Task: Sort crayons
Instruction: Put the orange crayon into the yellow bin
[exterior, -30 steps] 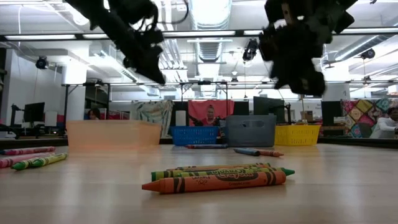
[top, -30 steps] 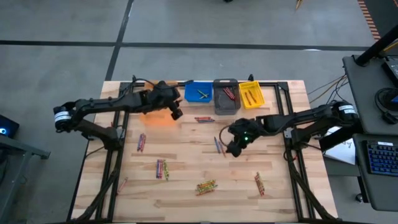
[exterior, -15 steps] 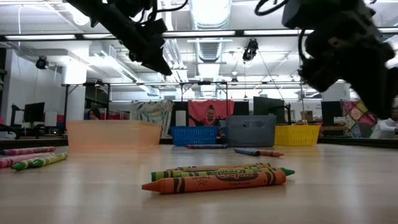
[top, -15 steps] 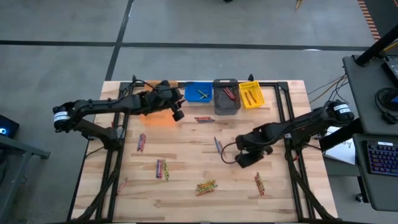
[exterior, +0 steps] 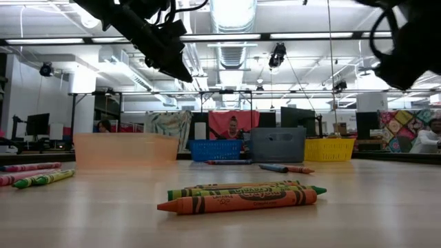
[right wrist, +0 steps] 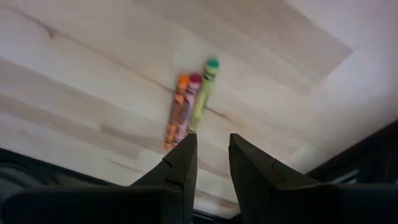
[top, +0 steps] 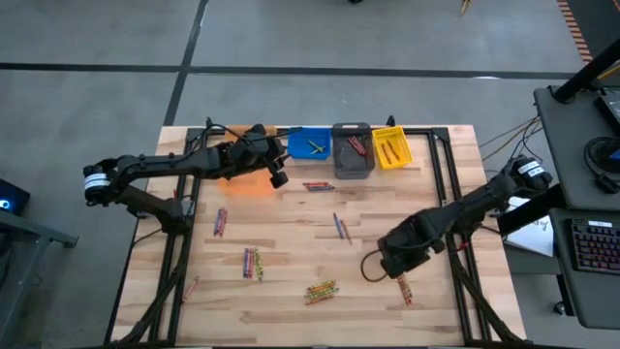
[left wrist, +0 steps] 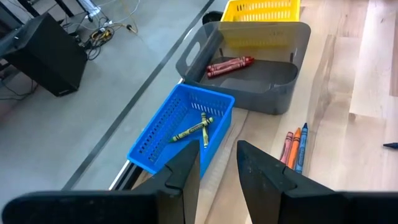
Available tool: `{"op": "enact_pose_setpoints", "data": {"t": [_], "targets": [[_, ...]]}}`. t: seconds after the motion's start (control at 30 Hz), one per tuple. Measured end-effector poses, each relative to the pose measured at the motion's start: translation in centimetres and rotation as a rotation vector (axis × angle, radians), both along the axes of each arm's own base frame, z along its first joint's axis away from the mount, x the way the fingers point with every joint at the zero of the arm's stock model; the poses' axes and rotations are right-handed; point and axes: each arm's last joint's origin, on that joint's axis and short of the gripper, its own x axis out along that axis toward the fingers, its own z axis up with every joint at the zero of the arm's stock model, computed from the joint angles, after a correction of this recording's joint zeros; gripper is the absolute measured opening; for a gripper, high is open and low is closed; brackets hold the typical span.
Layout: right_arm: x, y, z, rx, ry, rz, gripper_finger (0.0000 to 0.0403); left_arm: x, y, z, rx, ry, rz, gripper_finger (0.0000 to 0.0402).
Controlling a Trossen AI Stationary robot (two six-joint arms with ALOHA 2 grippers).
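Crayons lie scattered on the wooden table [top: 291,242] in small groups: one group [top: 322,289] near the front, others [top: 252,262] [top: 220,221] to the left, and one [top: 339,226] in the middle. My right gripper [right wrist: 211,140] points steeply down, open and empty, just above three crayons [right wrist: 186,109], orange, red and green, at the near right [top: 402,287]. My left gripper [left wrist: 217,149] hovers open and empty over the orange bin [top: 247,186], facing the blue bin [left wrist: 186,127], which holds green-yellow crayons.
At the far edge stand a blue bin [top: 310,145], a grey bin [top: 353,148] holding red crayons and a yellow bin [top: 390,147]. Crayons [left wrist: 295,146] lie on the table in front of the grey bin. Black frame rails [top: 450,194] run along both sides.
My right gripper has swung from the table's middle toward the near right corner, sunk a little and tipped from a shallow slant to pointing steeply down, rolling as it went. It now stands over the three crayons there. My left gripper has stayed over the orange bin.
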Motion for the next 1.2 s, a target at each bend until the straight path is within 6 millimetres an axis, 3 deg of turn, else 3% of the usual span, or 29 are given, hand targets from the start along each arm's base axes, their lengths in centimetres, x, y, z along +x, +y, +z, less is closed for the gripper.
{"op": "enact_pose_setpoints", "data": {"t": [0.4, 0.9, 1.2], "targets": [[-1.2, 2.3, -0.3, -0.067, 0.004, 0.059, 0.0082, 0.0, 0.0, 0.0, -0.032, -0.025, 0.006, 0.0088], [-0.4, 0.7, -0.6, -0.208, -0.104, 0.124, 0.0082, 0.0, -0.4, -0.4, -0.068, -0.032, 0.016, 0.0088], [0.7, 1.2, -0.6, -0.27, -0.35, 0.364, 0.0082, 0.1, -1.0, -0.6, -0.113, -0.034, 0.022, 0.0088]]}}
